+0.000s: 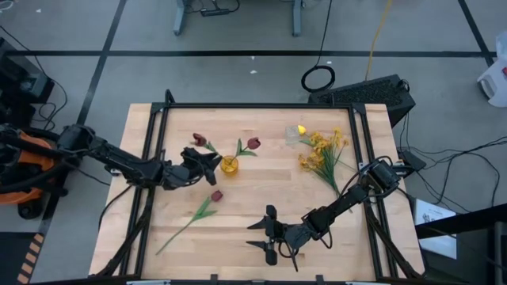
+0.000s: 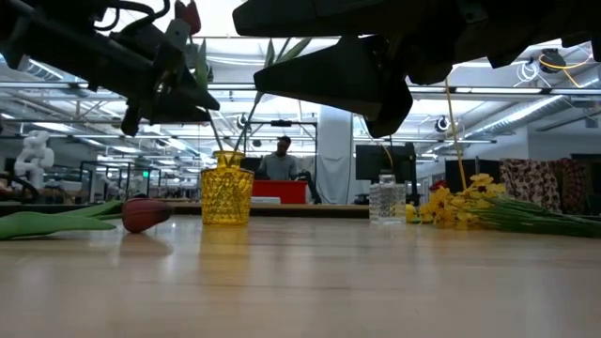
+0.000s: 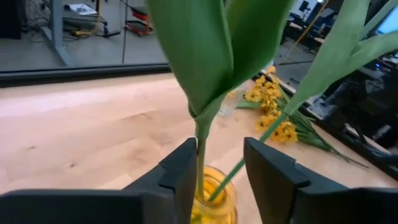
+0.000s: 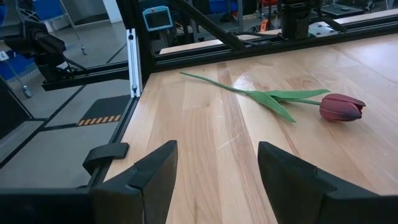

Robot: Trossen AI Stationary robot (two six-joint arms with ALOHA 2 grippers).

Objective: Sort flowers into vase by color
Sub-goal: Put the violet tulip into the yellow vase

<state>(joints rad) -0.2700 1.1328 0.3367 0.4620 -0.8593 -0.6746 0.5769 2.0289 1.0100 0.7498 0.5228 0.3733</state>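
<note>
A yellow glass vase (image 1: 229,165) stands mid-table with two dark red tulips in it (image 1: 200,140) (image 1: 253,143). My left gripper (image 3: 217,163) is open just above the vase mouth (image 3: 214,198), its fingers on either side of one tulip's stem (image 3: 200,146). A third red tulip (image 1: 216,195) lies flat on the table, its stem running toward the near left. My right gripper (image 1: 265,235) is open near the front edge and holds nothing. A clear vase (image 1: 292,136) holds a yellow tulip (image 1: 301,130). Yellow blossom sprays (image 1: 323,150) lie at the right. My left gripper's fingers stand apart around the tulip stem (image 3: 200,158), level, coming from the table's left. The stem runs close along the inner side of one finger (image 3: 186,171); whether it touches I cannot tell. The stem's foot sits in the yellow vase and the tulip stands upright.
A black frame rail (image 1: 261,105) borders the table at the far side and along both sides. The lying tulip (image 4: 341,107) is ahead of my right gripper (image 4: 217,168). A person (image 2: 278,161) sits in the room behind the table.
</note>
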